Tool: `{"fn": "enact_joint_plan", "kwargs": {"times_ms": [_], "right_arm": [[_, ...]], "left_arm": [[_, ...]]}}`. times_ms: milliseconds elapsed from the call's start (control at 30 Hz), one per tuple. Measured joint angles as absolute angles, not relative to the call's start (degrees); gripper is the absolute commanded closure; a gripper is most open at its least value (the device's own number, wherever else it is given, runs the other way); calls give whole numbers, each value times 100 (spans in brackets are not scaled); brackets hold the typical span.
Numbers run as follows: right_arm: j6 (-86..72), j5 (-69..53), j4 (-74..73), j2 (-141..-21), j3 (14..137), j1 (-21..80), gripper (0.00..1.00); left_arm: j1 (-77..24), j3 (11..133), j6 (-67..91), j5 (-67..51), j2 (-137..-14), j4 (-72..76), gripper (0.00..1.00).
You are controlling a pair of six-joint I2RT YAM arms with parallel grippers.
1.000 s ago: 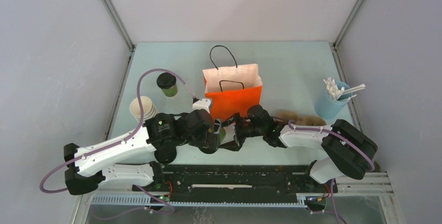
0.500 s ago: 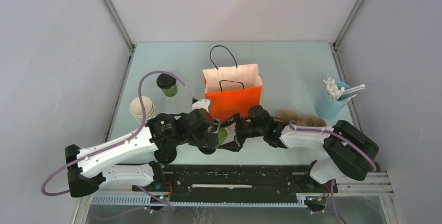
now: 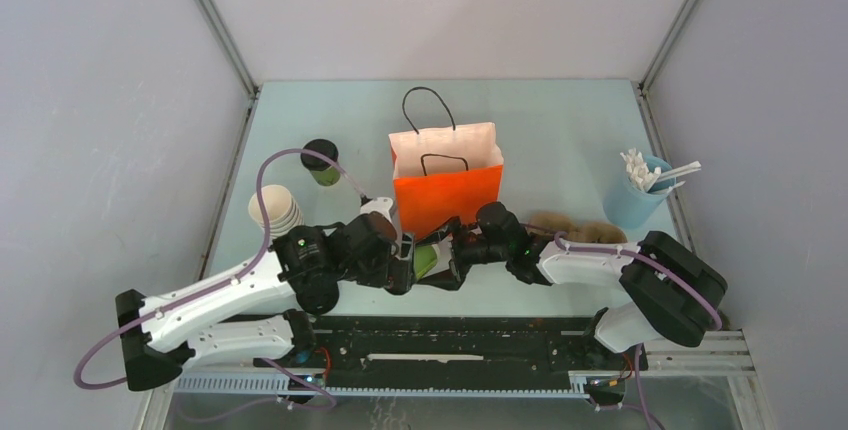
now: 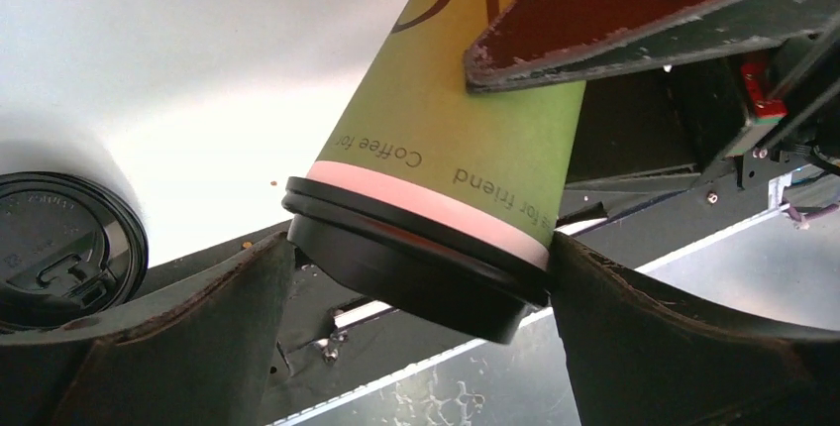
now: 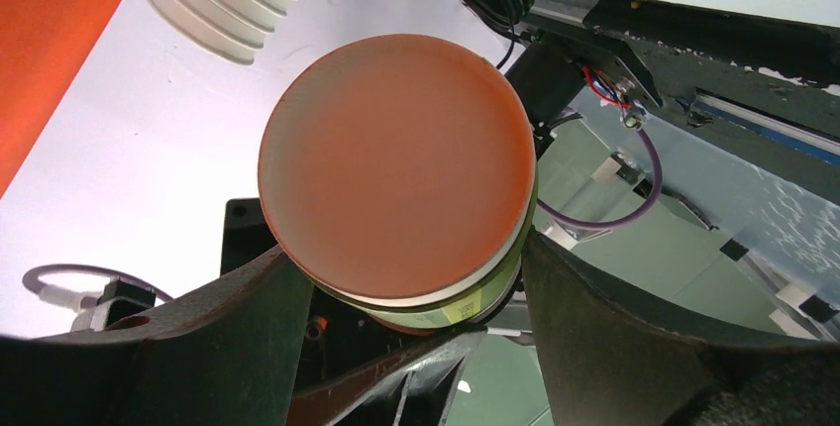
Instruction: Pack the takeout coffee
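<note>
orange bag (image 3: 447, 195) ctr, cup stack (image 3: 273, 210) left, blue holder (image 3: 632, 202) rt

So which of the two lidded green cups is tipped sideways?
The cup in the right gripper, just in front of the orange bag. The other cup stands upright, beyond the stack of empty cups.

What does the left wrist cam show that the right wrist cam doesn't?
Left wrist only: the green cup with its printed side and its black lid, the left pincer flanking that lid, another black lid lower left. Right wrist only: the cup's round base, a stack of cups, the orange bag. Both: the green cup and the right pincer gripping it.
</note>
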State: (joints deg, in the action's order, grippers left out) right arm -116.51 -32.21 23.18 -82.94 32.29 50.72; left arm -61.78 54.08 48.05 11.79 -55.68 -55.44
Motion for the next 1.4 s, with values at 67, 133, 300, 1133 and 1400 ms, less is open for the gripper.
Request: {"fn": "enact_joint_plan", "kwargs": {"times_ms": [67,133,300,1133,1400], "right_arm": [[-11651,-3216,2357,-8294,3229,5072,19],[-11651,-3216,2383,-8294,3229,5072,18],[-11651,-3214,2458,-8294,3229,5083,18],[-9990,-2451,-1925,-5911,3887,4047,0],[-7085,-875,-4825,-4582,6241,2757,0]], "left_arm": [[-6090,5317,4805,1087,-5557,-5478,0],[-6045,5260,4803,1011,-5531,-5408,0],[-6016,5249,4775,978,-5527,-5349,9],[-6226,6761,4491,1498,-7225,-6928,21],[-6709,8274,3894,1553,-9255,-7634,21]]}}
